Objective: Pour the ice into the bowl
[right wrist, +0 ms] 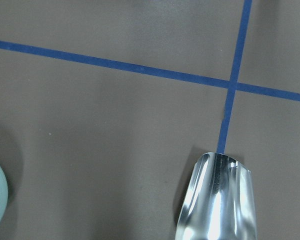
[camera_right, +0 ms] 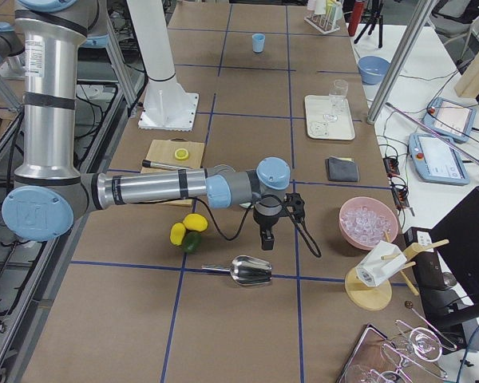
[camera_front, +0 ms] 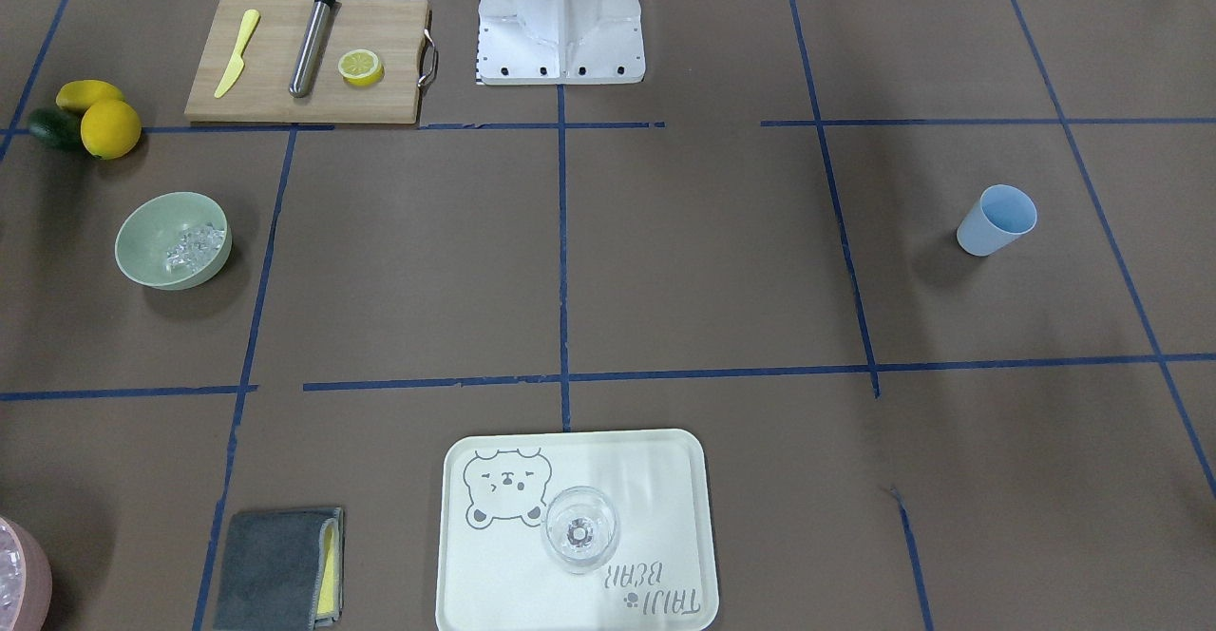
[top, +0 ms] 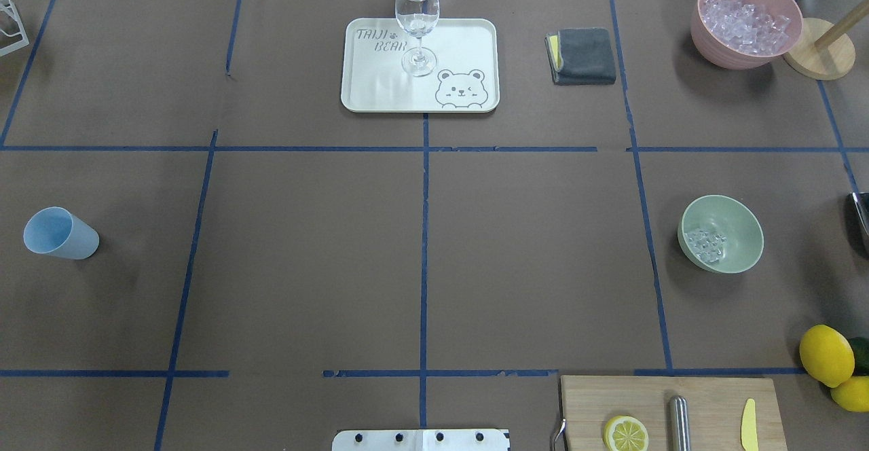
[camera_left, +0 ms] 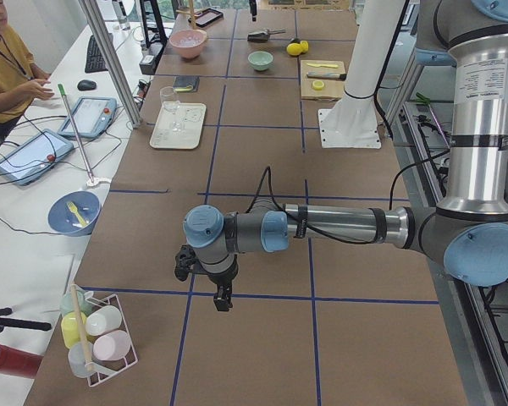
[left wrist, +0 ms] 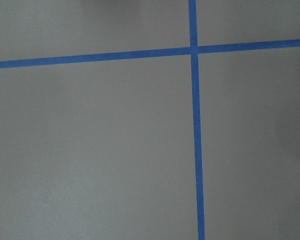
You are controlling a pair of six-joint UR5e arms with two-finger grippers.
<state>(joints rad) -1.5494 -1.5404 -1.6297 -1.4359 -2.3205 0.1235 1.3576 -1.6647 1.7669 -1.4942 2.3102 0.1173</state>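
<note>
Lying in the round sage-green matte bowl (top: 738,232), small clear ice cubes (top: 706,241); left gripper (camera_left: 223,299) and right gripper (camera_right: 265,239) hang above the table, jaw opening indiscernible.

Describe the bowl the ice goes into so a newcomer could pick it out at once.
In the overhead view, find the wooden cutting board at the table's near right edge and the heaped-full pink bowl at the far right. The bowl sits between them. It is pale sage green, holding only a small cluster of ice.
</note>
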